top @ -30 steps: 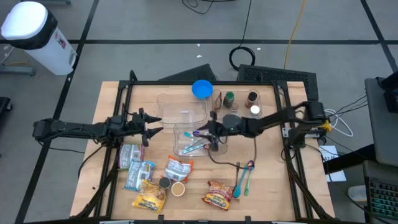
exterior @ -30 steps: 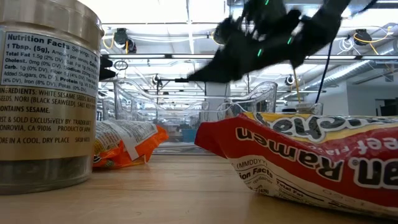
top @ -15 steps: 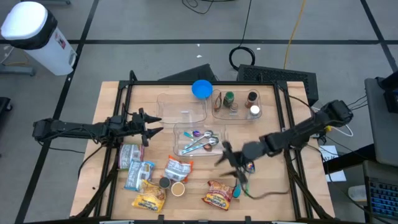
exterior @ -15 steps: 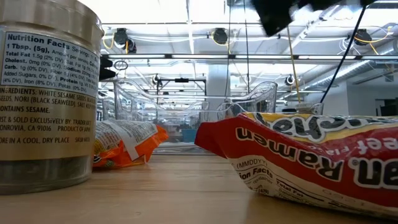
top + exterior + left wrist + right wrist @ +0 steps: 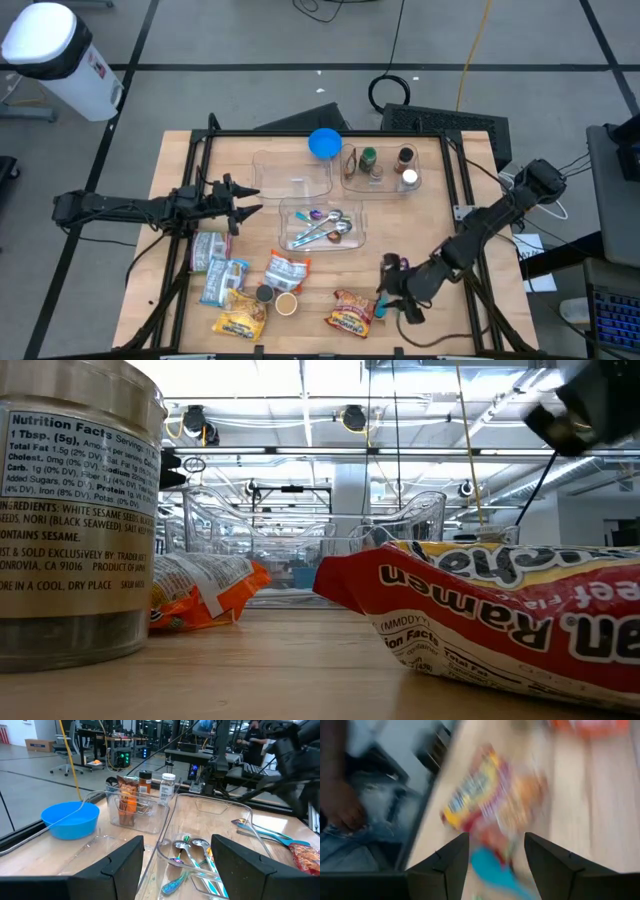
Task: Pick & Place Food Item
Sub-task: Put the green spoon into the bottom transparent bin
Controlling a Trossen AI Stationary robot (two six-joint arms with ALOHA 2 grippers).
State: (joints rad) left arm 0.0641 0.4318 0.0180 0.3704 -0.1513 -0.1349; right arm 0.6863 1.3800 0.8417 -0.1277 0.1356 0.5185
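- Right gripper: jaws apart, over spoons beside ramen packet.
- Left gripper: jaws apart, beside clear bins.
- Wooden worktop; workshop beyond.

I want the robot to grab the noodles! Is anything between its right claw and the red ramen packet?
Nothing visible blocks it. The right gripper hangs open just beside the ramen packet, over the loose spoons lying next to it. Those spoons are under the gripper, not between it and the packet. The left gripper waits far off.
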